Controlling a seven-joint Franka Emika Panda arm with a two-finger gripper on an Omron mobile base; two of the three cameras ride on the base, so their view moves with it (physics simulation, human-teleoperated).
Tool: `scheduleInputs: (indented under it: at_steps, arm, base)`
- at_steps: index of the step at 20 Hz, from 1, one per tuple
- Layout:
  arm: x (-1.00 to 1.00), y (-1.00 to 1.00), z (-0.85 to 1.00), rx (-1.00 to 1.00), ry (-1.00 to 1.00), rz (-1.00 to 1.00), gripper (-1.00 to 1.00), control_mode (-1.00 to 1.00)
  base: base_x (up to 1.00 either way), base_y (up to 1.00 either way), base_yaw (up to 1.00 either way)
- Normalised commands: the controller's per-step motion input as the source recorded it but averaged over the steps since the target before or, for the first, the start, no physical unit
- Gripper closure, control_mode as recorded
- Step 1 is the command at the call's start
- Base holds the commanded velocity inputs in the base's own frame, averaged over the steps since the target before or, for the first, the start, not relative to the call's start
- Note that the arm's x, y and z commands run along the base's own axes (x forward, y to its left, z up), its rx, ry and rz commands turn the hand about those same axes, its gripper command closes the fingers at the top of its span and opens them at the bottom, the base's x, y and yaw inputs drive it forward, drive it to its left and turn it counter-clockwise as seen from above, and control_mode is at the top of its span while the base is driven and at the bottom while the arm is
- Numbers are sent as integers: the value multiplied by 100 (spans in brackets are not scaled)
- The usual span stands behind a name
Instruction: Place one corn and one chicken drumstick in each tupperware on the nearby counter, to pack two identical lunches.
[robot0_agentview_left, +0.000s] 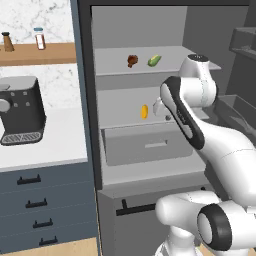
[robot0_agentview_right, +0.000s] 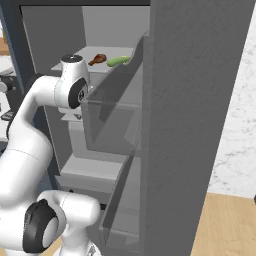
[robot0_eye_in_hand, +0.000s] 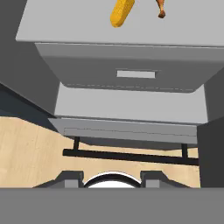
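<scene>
Inside the open fridge, a dark reddish-brown chicken drumstick (robot0_agentview_left: 132, 61) (robot0_agentview_right: 99, 59) and a green-husked corn (robot0_agentview_left: 154, 60) (robot0_agentview_right: 119, 61) lie on the upper shelf. The bare yellow corn (robot0_agentview_left: 144, 111) (robot0_eye_in_hand: 121, 13) lies on the middle shelf. In the hand view, the thin bone end of an orange-brown drumstick (robot0_eye_in_hand: 161, 8) shows beside it. My gripper (robot0_eye_in_hand: 111, 179) hangs in front of the middle shelf, looking down over the drawer; it is open and holds nothing. The white counter (robot0_agentview_left: 55, 145) lies left of the fridge. The tupperware trays are out of view.
A black coffee machine (robot0_agentview_left: 20, 110) stands on the counter under a wooden shelf (robot0_agentview_left: 50, 52) with bottles. A grey fridge drawer (robot0_agentview_left: 150, 145) (robot0_eye_in_hand: 135, 74) sits below the middle shelf. The open fridge door with its bins (robot0_agentview_right: 120, 125) stands close on the right.
</scene>
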Motion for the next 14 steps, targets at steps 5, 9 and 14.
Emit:
scheduleInputs:
  at_steps: [5, 9, 14]
  arm:
    - [0, 0, -12, 0, -5, 0, -100, -100]
    - [14, 3, -39, -2, -16, -7, -100, -100]
    - [26, 11, -24, -1, -11, -9, -100, -100]
  base:
    - [0, 0, 0]
    - [0, 0, 0]
    - [0, 0, 0]
